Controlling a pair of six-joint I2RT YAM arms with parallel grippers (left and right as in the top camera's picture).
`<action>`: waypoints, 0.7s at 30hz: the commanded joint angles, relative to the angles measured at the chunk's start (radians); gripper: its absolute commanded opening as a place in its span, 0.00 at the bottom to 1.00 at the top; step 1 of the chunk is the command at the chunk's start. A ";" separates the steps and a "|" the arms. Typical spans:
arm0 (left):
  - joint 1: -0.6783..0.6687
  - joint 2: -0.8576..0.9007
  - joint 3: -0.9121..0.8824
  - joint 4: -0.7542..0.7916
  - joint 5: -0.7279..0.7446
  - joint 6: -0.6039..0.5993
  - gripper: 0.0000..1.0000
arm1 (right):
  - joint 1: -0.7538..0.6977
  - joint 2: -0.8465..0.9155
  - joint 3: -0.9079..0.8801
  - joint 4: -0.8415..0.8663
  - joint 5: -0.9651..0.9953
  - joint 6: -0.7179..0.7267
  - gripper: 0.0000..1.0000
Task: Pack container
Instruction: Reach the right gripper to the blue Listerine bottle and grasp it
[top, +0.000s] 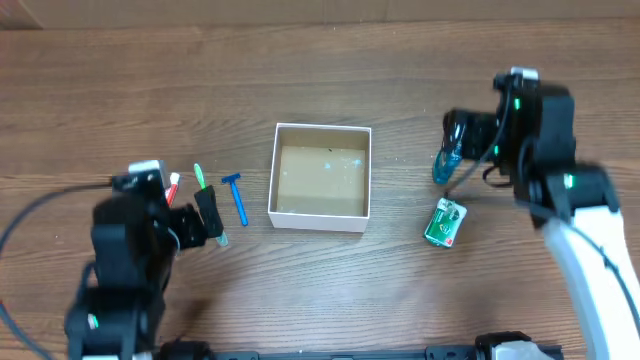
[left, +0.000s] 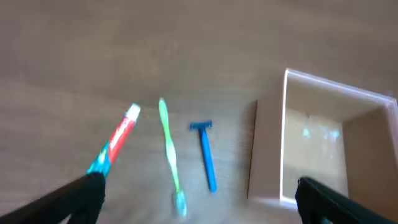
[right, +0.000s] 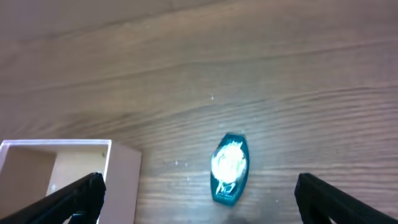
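Note:
The container (top: 321, 221) is a square white-walled box with a bare brown floor at the table's middle. A red-and-white toothpaste tube (top: 173, 188), a green toothbrush (top: 200, 178) and a blue razor (top: 237, 197) lie to its left. My left gripper (top: 196, 222) is open and empty, above these. In the left wrist view the tube (left: 118, 140), toothbrush (left: 170, 149), razor (left: 205, 155) and container wall (left: 267, 155) sit ahead of the open jaws (left: 199, 199). My right gripper (top: 456, 138) is open and empty over a small teal bottle (top: 443, 165), which shows between its jaws (right: 199, 196) in the right wrist view (right: 229, 168).
A green-and-white packet (top: 445, 222) lies right of the container, in front of the teal bottle. The container's corner (right: 121, 180) shows at the lower left of the right wrist view. The table (top: 320, 300) is brown wood.

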 joint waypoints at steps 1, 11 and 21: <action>-0.003 0.192 0.217 -0.141 -0.002 -0.005 1.00 | -0.037 0.145 0.229 -0.167 -0.049 0.000 1.00; -0.003 0.382 0.304 -0.235 0.074 -0.006 1.00 | -0.039 0.263 0.264 -0.215 -0.005 0.059 1.00; -0.003 0.381 0.304 -0.237 0.072 -0.006 1.00 | -0.039 0.483 0.263 -0.257 -0.009 0.132 1.00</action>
